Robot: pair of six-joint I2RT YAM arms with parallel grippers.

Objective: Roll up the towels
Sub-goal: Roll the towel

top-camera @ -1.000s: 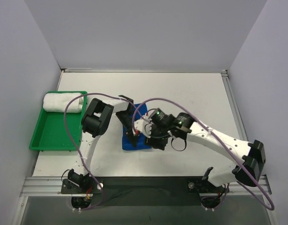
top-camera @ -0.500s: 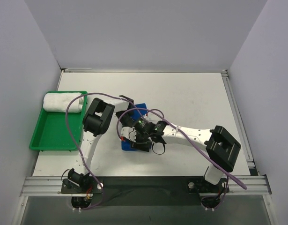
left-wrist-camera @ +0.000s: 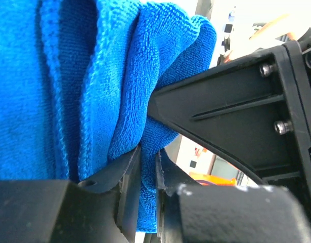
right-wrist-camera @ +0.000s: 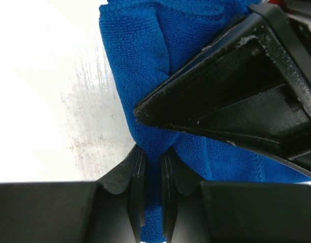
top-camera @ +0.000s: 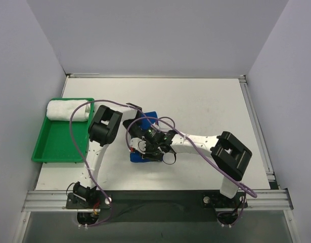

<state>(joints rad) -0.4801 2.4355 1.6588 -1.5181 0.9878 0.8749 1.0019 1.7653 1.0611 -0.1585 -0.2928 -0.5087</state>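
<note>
Right tool (right-wrist-camera: 151, 172) — tight on blue towel (right-wrist-camera: 130, 61)

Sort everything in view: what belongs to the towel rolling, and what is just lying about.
Job: blue towel, pinched by the left gripper and the right gripper; white towel, rolled, in the green tray.
Lying about: green tray; table.

Blue towel (top-camera: 151, 116) mostly buried!
Left arm (top-camera: 105, 126) and right arm (top-camera: 195, 143) cover its middle from above; the 2 wrist views crop the cloth at their edges, and a cable (top-camera: 76, 112) crosses the white towel (top-camera: 61, 110) at its right end.
</note>
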